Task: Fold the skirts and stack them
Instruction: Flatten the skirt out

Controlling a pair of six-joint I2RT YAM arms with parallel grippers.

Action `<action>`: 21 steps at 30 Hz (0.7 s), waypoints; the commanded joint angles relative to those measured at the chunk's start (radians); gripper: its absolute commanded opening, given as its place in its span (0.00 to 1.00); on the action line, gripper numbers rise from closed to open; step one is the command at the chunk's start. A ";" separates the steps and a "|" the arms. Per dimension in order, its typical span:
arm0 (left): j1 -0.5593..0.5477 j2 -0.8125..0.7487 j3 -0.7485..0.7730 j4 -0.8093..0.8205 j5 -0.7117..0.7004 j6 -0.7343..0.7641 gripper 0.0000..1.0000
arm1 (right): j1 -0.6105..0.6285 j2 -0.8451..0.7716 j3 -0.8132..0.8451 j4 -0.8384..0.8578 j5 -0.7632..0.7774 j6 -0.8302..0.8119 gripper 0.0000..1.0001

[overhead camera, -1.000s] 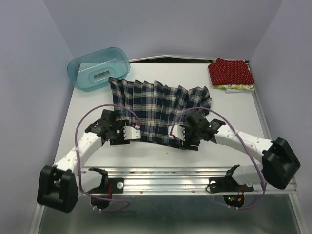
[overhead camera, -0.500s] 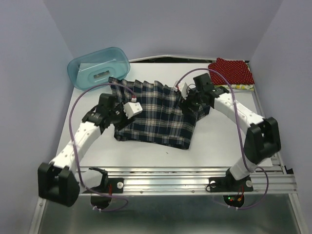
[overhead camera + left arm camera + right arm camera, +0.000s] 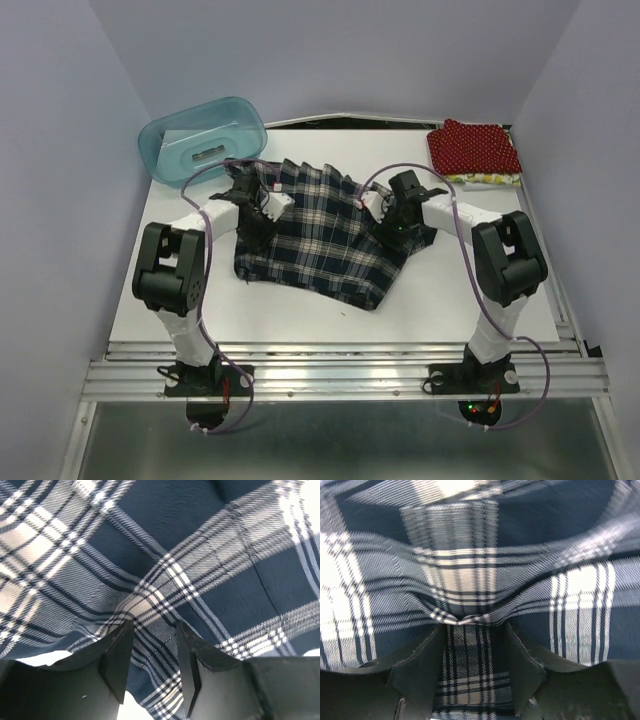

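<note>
On the white counter the plaid skirt lies spread in the middle, the red skirt sits folded on a yellowish one at the far right, and the left claw and right claw each stand half closed astride plaid cloth, though I cannot tell whether they grip it.

The left arm and right arm have white links, black joints and looping purple cables. Fingers are black, seemingly plastic wedges.
</note>
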 commanded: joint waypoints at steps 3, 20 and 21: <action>0.020 0.163 0.221 -0.011 -0.042 0.005 0.50 | 0.080 -0.128 -0.133 -0.164 -0.174 0.062 0.57; -0.507 -0.492 -0.035 -0.287 0.127 0.181 0.78 | -0.139 -0.632 -0.257 -0.192 0.039 -0.111 0.71; -0.545 -0.489 -0.070 -0.285 0.128 0.158 0.78 | -0.156 -0.654 -0.297 -0.191 0.047 -0.139 0.72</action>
